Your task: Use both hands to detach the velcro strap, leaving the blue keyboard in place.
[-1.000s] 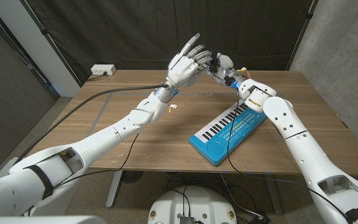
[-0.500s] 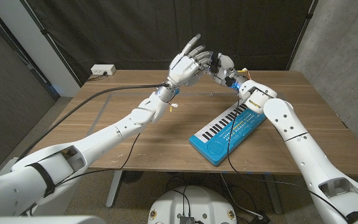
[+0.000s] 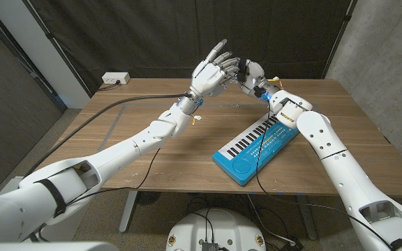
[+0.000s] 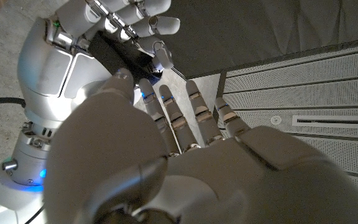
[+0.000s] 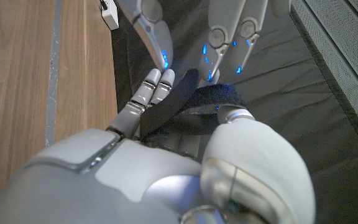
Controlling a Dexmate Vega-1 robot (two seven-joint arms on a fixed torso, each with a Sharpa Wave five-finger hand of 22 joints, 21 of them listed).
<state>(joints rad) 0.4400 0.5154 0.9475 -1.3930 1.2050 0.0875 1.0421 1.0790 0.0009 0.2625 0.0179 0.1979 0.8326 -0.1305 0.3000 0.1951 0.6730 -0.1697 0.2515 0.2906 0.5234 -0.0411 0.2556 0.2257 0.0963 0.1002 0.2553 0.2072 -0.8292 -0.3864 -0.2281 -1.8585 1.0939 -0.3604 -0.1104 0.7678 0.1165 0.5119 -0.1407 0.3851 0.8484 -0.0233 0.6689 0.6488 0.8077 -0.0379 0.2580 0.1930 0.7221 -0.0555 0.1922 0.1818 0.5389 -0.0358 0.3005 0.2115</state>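
Observation:
Both hands meet in the air above the table's far middle. My right hand (image 3: 252, 75) grips a black velcro strap (image 5: 199, 101) between thumb and fingers. My left hand (image 3: 213, 69) reaches in from the other side. Its thumb and a fingertip (image 5: 165, 58) are open around the strap's free end (image 4: 143, 65), and its other fingers spread upward. In the left wrist view my right hand (image 4: 67, 46) is curled around the strap. The blue keyboard (image 3: 257, 145) lies slanted on the table (image 3: 117, 143), below and in front of the hands, with neither hand touching it.
A white power strip (image 3: 115, 79) sits at the table's far left edge. A thick black cable (image 3: 110, 104) runs along my left arm over the table. A thin cable (image 3: 259, 171) hangs from my right arm across the keyboard. Behind the table hangs a dark curtain.
My left hand has edged slightly toward the right hand. The right hand, strap and keyboard stay where they were.

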